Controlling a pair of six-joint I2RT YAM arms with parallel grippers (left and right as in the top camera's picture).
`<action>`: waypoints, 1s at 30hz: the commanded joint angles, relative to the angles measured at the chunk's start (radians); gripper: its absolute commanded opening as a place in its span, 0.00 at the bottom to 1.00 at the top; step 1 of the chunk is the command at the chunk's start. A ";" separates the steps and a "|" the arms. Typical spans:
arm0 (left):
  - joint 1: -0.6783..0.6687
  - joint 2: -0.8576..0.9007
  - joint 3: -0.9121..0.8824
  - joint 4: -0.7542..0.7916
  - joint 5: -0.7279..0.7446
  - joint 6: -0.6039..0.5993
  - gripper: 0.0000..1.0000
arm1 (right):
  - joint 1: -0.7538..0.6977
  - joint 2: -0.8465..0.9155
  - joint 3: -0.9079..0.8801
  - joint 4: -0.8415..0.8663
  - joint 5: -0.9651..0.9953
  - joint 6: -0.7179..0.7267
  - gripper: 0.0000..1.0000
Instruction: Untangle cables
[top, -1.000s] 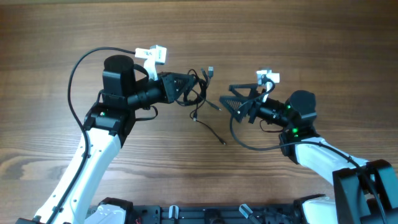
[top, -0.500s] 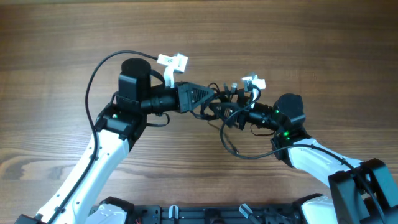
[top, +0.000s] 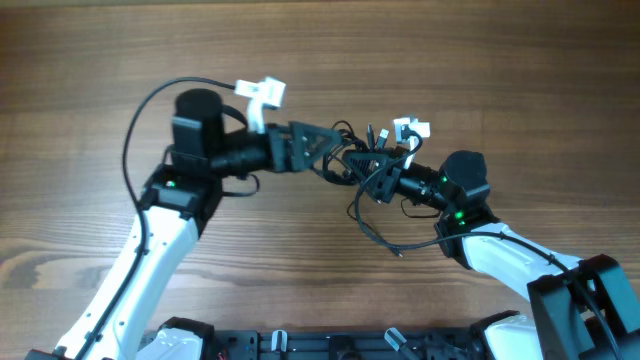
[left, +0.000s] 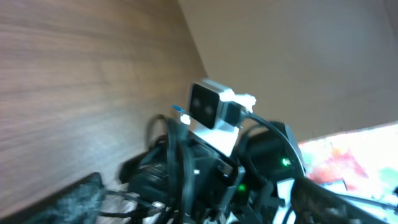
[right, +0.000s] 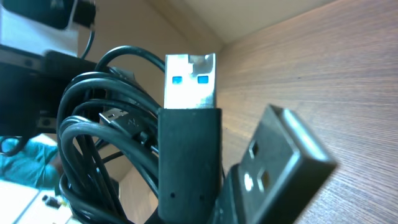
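Observation:
The cables (top: 356, 152) form a black knot between both grippers, lifted off the wooden table (top: 500, 80). My right gripper (top: 374, 176) is shut on the bundle. In the right wrist view, its gripper (right: 224, 180) pinches a black USB plug (right: 189, 81) with looped cables (right: 102, 130) beside it. My left gripper (top: 325, 150) is open just left of the knot. In the left wrist view, the left gripper (left: 199, 202) has its fingers (left: 68, 199) spread wide around the cables (left: 180, 168). One loose strand (top: 380, 235) hangs down to the table.
The right arm's white wrist camera (left: 214, 109) sits close in front of the left gripper. The left arm's thick black cable (top: 140, 120) arcs over the table. A black rail (top: 300, 345) runs along the near edge.
The left gripper has opened, let go of the knot and drawn back a little to the left. The right gripper has closed on the bundle and holds it.

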 joint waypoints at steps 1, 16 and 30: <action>0.078 -0.014 0.008 -0.019 0.012 0.004 1.00 | -0.005 0.010 0.004 0.007 0.059 0.063 0.04; 0.012 0.076 0.008 -0.255 -0.159 -0.208 0.77 | -0.004 0.010 0.004 0.006 0.077 0.063 0.04; -0.095 0.123 0.008 -0.158 -0.209 -0.259 0.04 | -0.004 0.010 0.004 -0.012 0.050 0.063 0.04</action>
